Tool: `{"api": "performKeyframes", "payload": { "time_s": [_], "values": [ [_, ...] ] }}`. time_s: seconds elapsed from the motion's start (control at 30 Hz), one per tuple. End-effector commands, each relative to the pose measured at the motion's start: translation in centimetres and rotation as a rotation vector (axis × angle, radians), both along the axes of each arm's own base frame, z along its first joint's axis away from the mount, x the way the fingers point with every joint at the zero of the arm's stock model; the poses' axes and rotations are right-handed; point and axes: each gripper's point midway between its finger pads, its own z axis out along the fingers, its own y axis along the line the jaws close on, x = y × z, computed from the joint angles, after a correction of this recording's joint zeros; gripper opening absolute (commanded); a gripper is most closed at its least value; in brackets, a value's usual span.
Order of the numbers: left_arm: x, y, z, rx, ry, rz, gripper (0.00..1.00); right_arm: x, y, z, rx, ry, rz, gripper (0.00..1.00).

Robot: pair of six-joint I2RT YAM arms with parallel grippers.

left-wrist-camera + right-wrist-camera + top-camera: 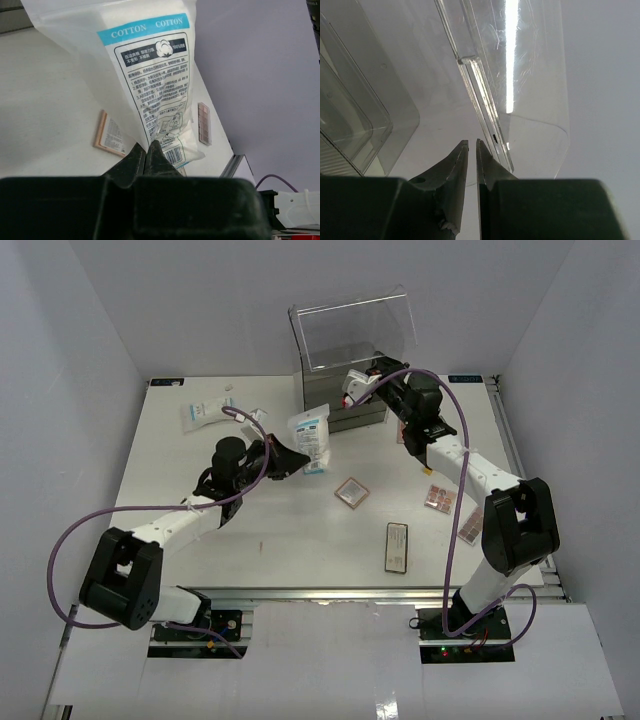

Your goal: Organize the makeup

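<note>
The left claw [283,457] is pressed together on the lower edge of a cotton packet [312,438], which is pinched between its fingertips [149,152]. The packet is held up off the table [270,540], just beside the near left corner of the clear box [350,340]. Its blue band and printed label are turned toward the left wrist camera.

The right claw [472,147] is held at the front of the box, under the raised lid. Its fingers are pressed almost together, and nothing is seen between them. Only clear walls are seen ahead of it.

A second packet [205,413] is laid flat on the table, well to the left of the box. A square palette [351,491] is laid in front of the box, near the middle of the table. Two more palettes [440,499] are laid in front of the box and to its right, one of them partly hidden by the right arm. A black compact [397,547] is laid farthest out in front of the box, toward the near edge of the table.
</note>
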Motion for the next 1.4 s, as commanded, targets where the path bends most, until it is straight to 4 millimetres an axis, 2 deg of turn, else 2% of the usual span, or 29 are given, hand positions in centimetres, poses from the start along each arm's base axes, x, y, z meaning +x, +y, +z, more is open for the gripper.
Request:
{"api": "performKeyframes", "payload": {
  "time_s": [0.0, 0.03, 0.1, 0.17, 0.23, 0.3, 0.4, 0.47, 0.7, 1.07, 1.37],
  "values": [
    [1.1, -3.8, 2.3, -0.069, -0.100, -0.081, 0.00, -1.3, -0.9, 6.7, 0.091, -0.118, -0.008, 0.18],
    [1.4, -4.8, 3.1, -0.080, -0.121, -0.097, 0.00, -1.3, -0.9, 6.6, 0.093, -0.115, -0.007, 0.18],
    [2.4, -6.3, 2.4, -0.072, -0.109, -0.109, 0.00, -1.2, -1.0, 6.7, 0.095, -0.115, -0.010, 0.18],
    [3.8, -7.6, 3.8, -0.086, -0.135, -0.109, 0.00, -1.2, -0.9, 6.6, 0.097, -0.109, -0.007, 0.18],
    [5.0, -8.4, 3.8, -0.087, -0.133, -0.101, 0.00, -1.2, -0.9, 6.6, 0.097, -0.109, -0.009, 0.18],
    [6.4, -8.9, 5.0, -0.099, -0.155, -0.076, 0.00, -1.2, -0.9, 6.6, 0.099, -0.109, -0.009, 0.18],
    [8.3, -9.3, 5.5, -0.105, -0.157, -0.036, 0.00, -1.0, -1.0, 6.5, 0.105, -0.104, -0.012, 0.18],
    [9.7, -9.4, 7.0, -0.123, -0.180, 0.006, 0.00, -1.0, -1.0, 6.7, 0.115, -0.104, -0.012, 0.18],
    [13.3, -9.2, 7.7, -0.176, -0.153, 0.145, 0.00, -1.0, -0.9, 6.7, 0.130, -0.094, -0.011, 0.18],
    [16.7, -7.7, 8.8, -0.346, -0.094, 0.348, 0.00, -1.0, -0.9, 7.0, 0.149, -0.090, -0.009, 0.18],
    [18.4, -7.8, 8.9, -0.445, -0.032, 0.442, 0.00, -1.1, -0.8, 6.7, 0.158, -0.076, -0.004, 0.18]
  ]
}}
